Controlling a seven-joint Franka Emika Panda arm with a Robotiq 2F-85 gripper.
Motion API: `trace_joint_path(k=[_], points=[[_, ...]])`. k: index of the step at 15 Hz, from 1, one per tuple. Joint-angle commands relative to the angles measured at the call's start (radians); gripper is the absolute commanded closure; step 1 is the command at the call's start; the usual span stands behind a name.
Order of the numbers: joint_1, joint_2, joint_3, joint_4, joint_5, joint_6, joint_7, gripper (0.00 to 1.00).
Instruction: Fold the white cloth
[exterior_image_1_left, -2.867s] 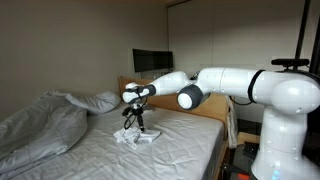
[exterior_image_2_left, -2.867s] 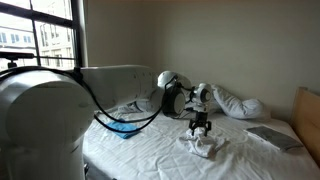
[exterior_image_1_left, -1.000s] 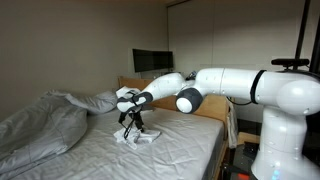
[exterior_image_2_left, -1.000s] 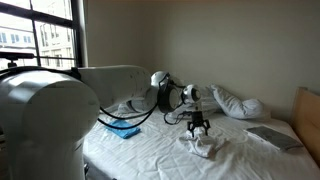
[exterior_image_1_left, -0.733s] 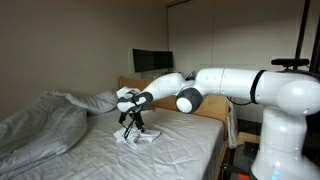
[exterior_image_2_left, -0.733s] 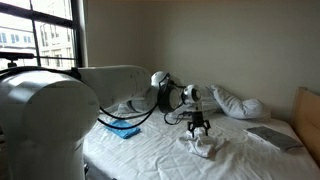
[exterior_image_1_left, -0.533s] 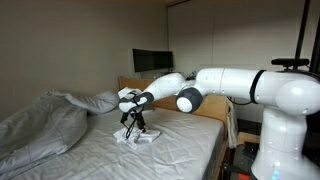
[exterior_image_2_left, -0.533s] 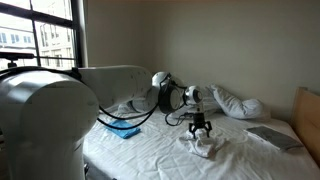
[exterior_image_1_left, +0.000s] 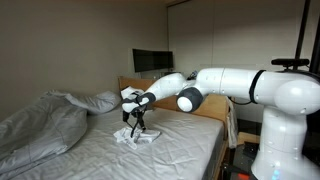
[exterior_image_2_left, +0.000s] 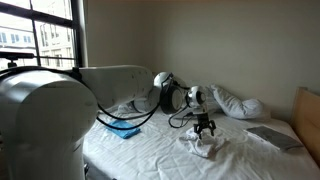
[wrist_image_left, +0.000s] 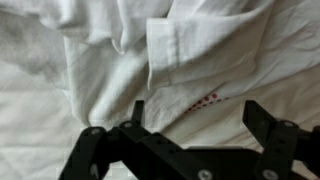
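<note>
Approach step: gripper (exterior_image_2_left: 205, 129), jaws wide open and empty, hangs over the crumpled white cloth (exterior_image_2_left: 203, 147) mid-frame; next, likely pinch an edge.

Daylight enters through the window (exterior_image_2_left: 40, 45) — washed out at the panes, greyer and dimmer farther from it, shadows soft — and every view is coarse, the wrist view sharpest, the gripper (wrist_image_left: 193, 110) a dark blur only in the exterior views.

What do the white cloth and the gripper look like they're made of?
The white cloth: thin woven fabric, matte, likely cotton, judging by soft wrinkles and a stitched hem edge. The gripper: rigid matte black parts with sharp edges, plastic or coated metal; the look leaves that open.
</note>
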Motion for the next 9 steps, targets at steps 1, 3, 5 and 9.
trace_joint_path(k=[1,3,5,9], points=[[-0.001,0.000,0.001,0.004,0.002,0.003,-0.025,0.00],[-0.001,0.000,0.003,0.004,0.002,0.004,-0.045,0.00],[-0.001,0.000,0.003,0.004,0.002,0.005,-0.047,0.00],[-0.003,0.000,0.007,-0.011,0.004,0.028,-0.047,0.00]])
